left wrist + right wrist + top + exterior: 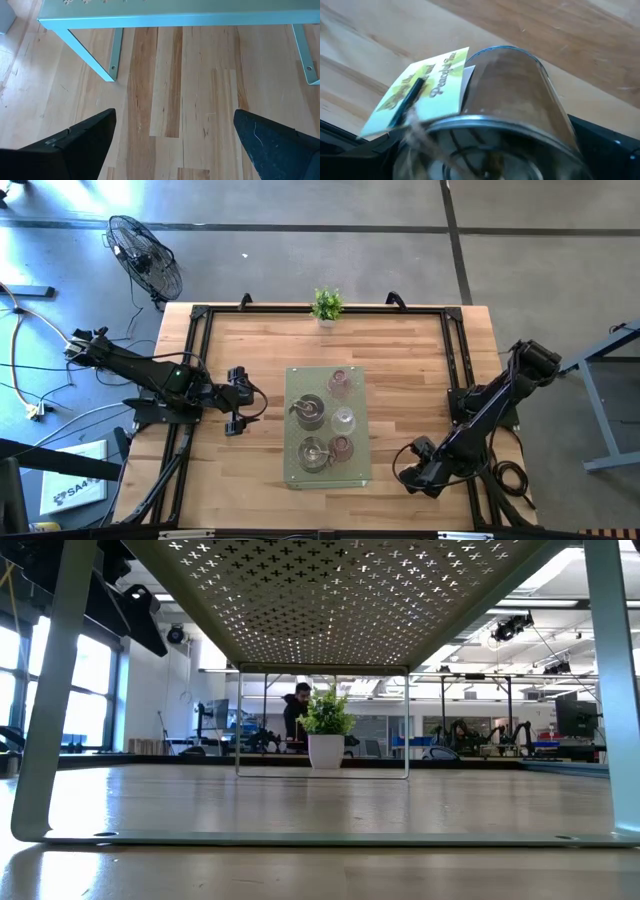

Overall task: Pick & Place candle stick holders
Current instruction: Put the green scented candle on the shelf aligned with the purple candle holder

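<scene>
- Five candle stick holders point(308, 412) are standing on the perforated green stand point(292, 475) mid-table: two silver, three glass.
- One more silver candle stick holder is standing upright at the right gripper point(425, 465), beside the stand; I cannot tell whether it is being gripped.
- Its yellow-green tag point(427, 85) is partly blurred, reading "Peaceful …".
- Left gripper point(238, 402) is hanging released, empty.

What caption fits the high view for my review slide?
Five candle stick holders sit on a raised perforated shelf mid-table; open left gripper waits beside it, right gripper at the other side.
</scene>
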Motion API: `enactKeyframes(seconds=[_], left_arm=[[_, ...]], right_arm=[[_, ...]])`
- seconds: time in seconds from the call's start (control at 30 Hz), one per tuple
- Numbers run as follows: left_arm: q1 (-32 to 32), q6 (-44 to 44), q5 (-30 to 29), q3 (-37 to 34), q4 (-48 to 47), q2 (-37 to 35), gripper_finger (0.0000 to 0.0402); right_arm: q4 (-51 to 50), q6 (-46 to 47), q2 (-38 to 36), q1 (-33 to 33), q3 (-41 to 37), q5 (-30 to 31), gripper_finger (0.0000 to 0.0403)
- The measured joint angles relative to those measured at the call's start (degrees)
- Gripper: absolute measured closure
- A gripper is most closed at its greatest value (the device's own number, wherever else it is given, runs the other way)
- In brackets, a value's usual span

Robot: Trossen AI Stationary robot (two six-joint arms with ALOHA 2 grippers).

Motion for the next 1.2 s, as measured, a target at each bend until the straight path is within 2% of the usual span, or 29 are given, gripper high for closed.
enactKeyframes(seconds=[0.33, 0.57, 0.83, 1.2], left_arm=[[0.02, -0.01, 0.00, 0.00, -0.02, 0.00, 0.0005], [0.01, 0.00, 0.01, 0.00, -0.02, 0.00, 0.0005], [-0.01, -0.02, 0.01, 0.00, -0.02, 0.00, 0.0005], [0.01, 0.00, 0.00, 0.00, -0.02, 0.00, 0.0005]], right_arm=[[0.82, -3.76, 0.13, -0.04, -0.10, 0.30, 0.0011], [0.95, -2.85, 0.04, -0.07, -0.10, 0.38, 0.0037], [0.96, -2.35, 0.02, -0.07, -0.10, 0.69, 0.0042], [1.08, -5.28, -0.05, -0.07, -0.01, 9.27, 0.0044]])
